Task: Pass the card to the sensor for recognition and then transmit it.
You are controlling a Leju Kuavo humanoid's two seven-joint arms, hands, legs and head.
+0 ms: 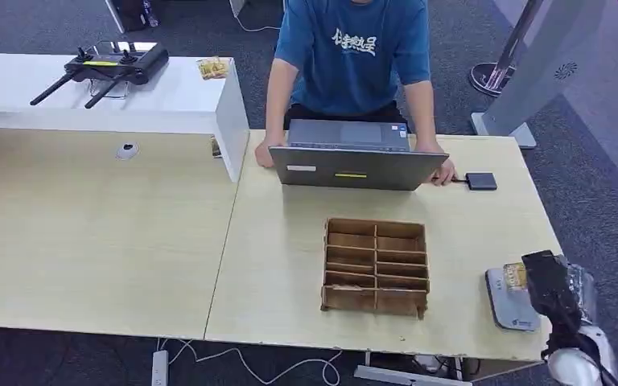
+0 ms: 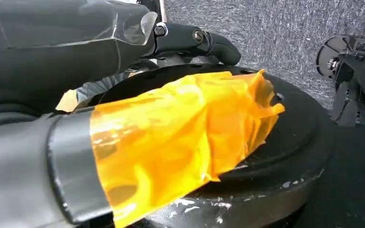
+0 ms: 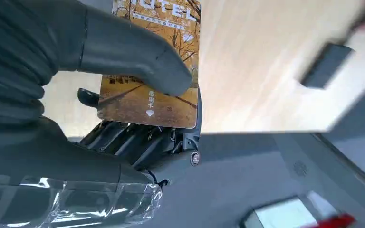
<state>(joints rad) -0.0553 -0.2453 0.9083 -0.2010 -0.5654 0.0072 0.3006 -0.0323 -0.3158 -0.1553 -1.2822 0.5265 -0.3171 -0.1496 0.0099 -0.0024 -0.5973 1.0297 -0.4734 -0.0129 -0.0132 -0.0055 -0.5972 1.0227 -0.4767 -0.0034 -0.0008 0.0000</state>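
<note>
In the head view my right hand (image 1: pixel 551 289) is over the near right corner of the table, holding a yellow card (image 1: pixel 516 275) just above a flat grey sensor pad (image 1: pixel 505 312). The right wrist view shows the card (image 3: pixel 166 111), printed with an autumn street scene, pinched between the thumb and the dark fingers of my right hand (image 3: pixel 114 52). My left hand (image 2: pixel 123 118) hangs by my side. Its thumb is wrapped in orange tape, its fingers stand apart from the thumb, and it holds nothing.
A wooden divider box (image 1: pixel 376 267) stands mid-table, left of the sensor. Behind it a person (image 1: pixel 354 56) leans on a laptop (image 1: pixel 358 165), with a small black box (image 1: pixel 481 181) to its right. A white counter (image 1: pixel 169 100) at back left carries a remote controller (image 1: pixel 105 64).
</note>
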